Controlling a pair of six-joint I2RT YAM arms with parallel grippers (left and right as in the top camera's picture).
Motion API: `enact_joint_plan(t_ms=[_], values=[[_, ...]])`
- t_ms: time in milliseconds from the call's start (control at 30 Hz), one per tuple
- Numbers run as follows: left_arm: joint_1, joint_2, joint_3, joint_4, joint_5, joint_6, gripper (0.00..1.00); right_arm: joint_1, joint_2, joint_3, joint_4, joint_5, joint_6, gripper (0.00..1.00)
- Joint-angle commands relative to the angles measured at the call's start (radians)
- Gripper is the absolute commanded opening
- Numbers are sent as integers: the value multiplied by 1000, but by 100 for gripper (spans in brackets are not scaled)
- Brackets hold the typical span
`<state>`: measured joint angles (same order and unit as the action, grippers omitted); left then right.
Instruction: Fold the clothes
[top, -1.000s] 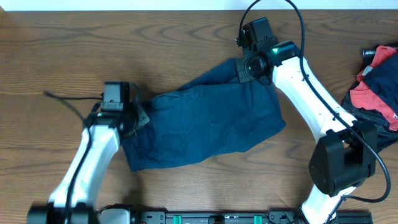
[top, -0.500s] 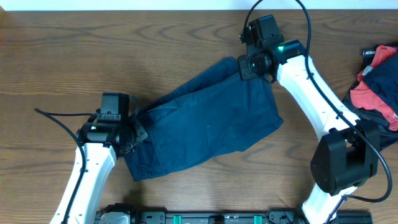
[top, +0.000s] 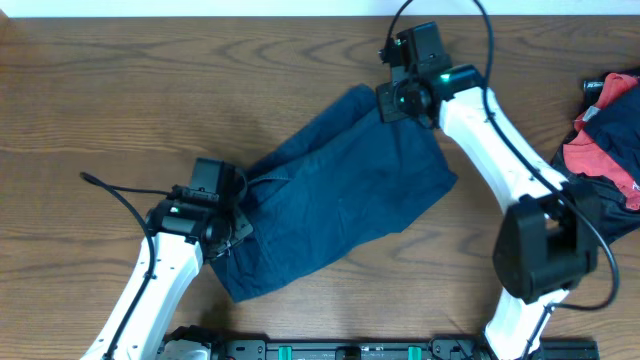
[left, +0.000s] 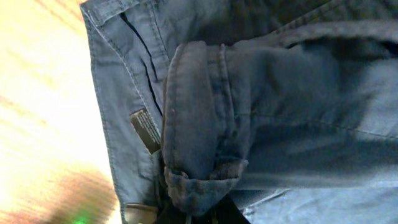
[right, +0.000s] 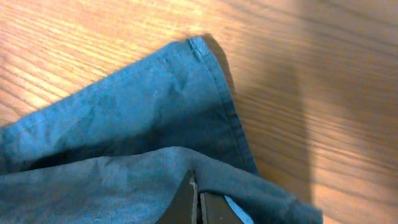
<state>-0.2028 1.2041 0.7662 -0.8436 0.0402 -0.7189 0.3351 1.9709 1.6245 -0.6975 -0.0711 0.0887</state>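
Right gripper outstretched, pinching shorts.

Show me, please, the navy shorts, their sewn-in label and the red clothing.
navy shorts (top: 340, 195), overhead view, mid fabric.
sewn-in label (left: 145, 130), left wrist view, its centre.
red clothing (top: 605, 160), overhead view, red patch.

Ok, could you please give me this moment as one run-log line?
shorts: stretched diagonally on table | left gripper: shut on shorts, waistband end | right gripper: shut on shorts, far end
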Motion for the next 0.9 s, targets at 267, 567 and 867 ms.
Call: enact_joint_plan(t_ms=[267, 567, 867], values=[[-33, -6, -23, -27, -82, -79, 6, 86, 68, 20, 70, 3, -43, 1], [-82, -5, -23, -32, -105, -130, 6, 112, 92, 28, 119, -1, -44, 1], [-85, -5, -24, -68, -105, -177, 6, 95, 147, 28, 184, -5, 23, 1]])
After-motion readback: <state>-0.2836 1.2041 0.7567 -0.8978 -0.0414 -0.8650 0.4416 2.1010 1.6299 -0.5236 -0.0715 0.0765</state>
